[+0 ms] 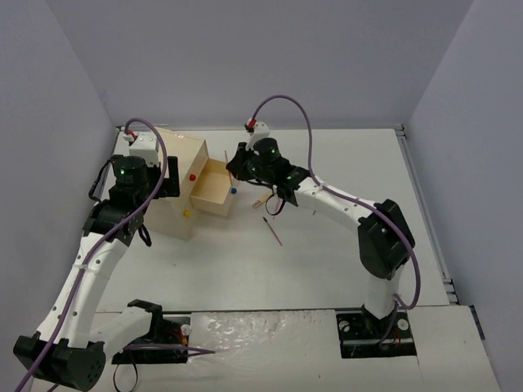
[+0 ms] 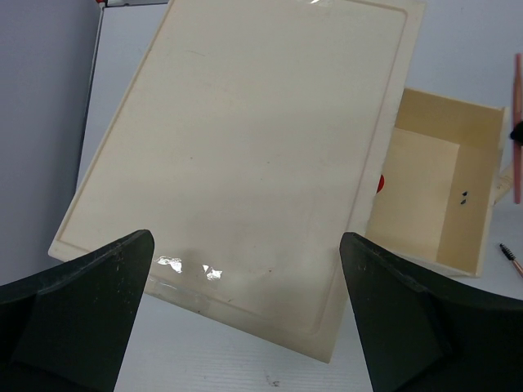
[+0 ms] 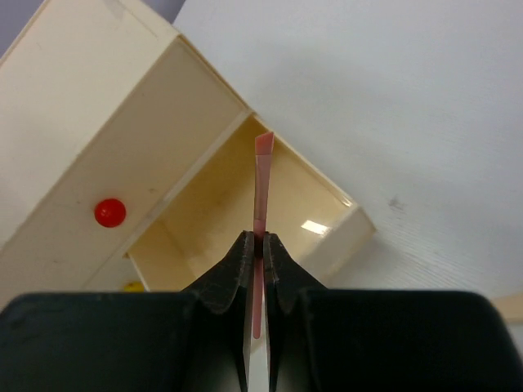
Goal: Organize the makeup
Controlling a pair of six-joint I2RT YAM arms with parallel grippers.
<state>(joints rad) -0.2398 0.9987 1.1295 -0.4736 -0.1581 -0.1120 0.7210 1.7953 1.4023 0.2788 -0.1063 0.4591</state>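
The right claw [image 3: 256,245] is clenched on a thin pink pencil [image 3: 262,175], with one finger pressed against each side of the stick. The pencil reaches out past the fingertips and hangs over the open drawer [image 3: 212,204]. That drawer is pulled out of the wooden box [image 3: 65,90] toward the middle of the worktop [image 1: 327,269]. A red knob [image 3: 109,212] shows on the box front just beside the drawer, and a yellow knob [image 3: 135,286] shows below it in the wrist view.

The box itself sits toward the far left corner of the worktop. The left claw [image 2: 245,235] is released, its fingers spread wide, and it hovers over the flat top of the box.

A second pencil [image 1: 273,231], thin and dark at its far tip, lies loose on the worktop. It is near the drawer's near right corner but apart from it, toward the middle of the worktop.
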